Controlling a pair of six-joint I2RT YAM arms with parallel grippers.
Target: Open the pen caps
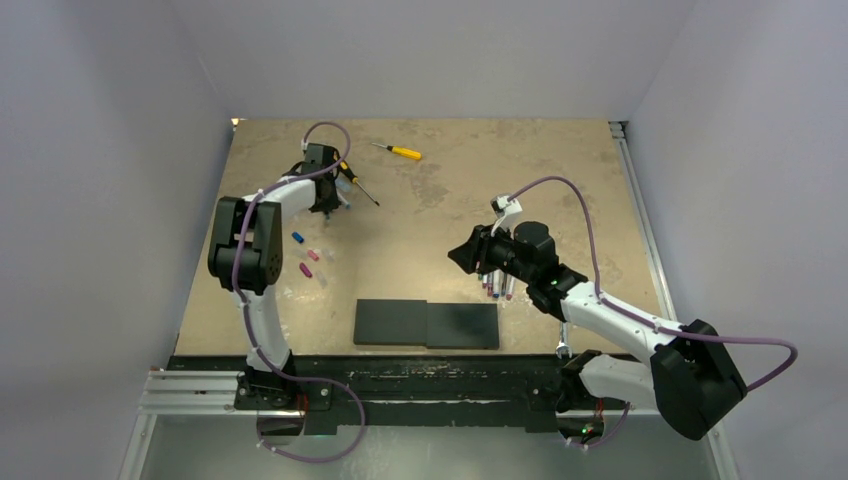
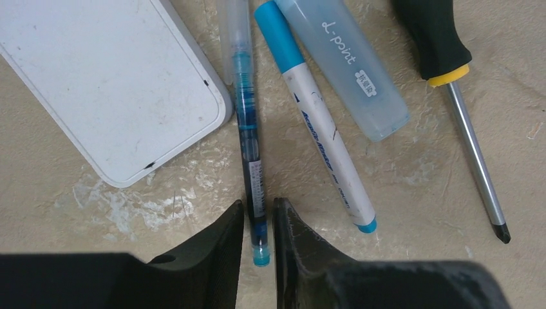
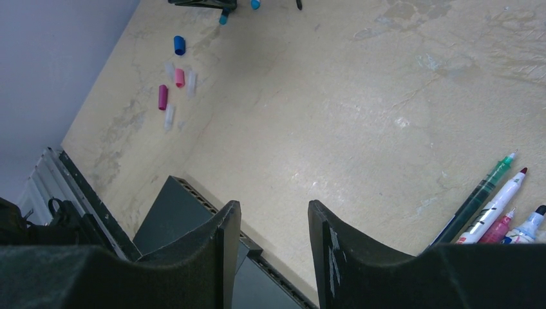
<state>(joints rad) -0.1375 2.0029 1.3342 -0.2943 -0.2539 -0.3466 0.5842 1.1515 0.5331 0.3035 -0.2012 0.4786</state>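
In the left wrist view my left gripper (image 2: pixel 258 209) has its jaws closing around the tail end of a dark-barrelled blue pen (image 2: pixel 248 129) lying on the table, with a clear cap (image 2: pixel 235 32) on its far end. Beside it lies a white pen (image 2: pixel 328 141) with a light blue cap (image 2: pixel 279 35). Loose blue (image 3: pixel 179 44), pink (image 3: pixel 179 77) and magenta (image 3: pixel 163 96) caps lie on the table. My right gripper (image 3: pixel 275 212) hangs open and empty above the table, next to several uncapped pens (image 3: pixel 480 199).
A white rounded slab (image 2: pixel 96 77), a pale blue translucent case (image 2: pixel 348 64) and a black-and-yellow screwdriver (image 2: pixel 444 45) lie around the left gripper (image 1: pixel 330 205). A yellow screwdriver (image 1: pixel 398 151) lies at the back. Two dark flat slabs (image 1: pixel 427 324) sit near the front edge.
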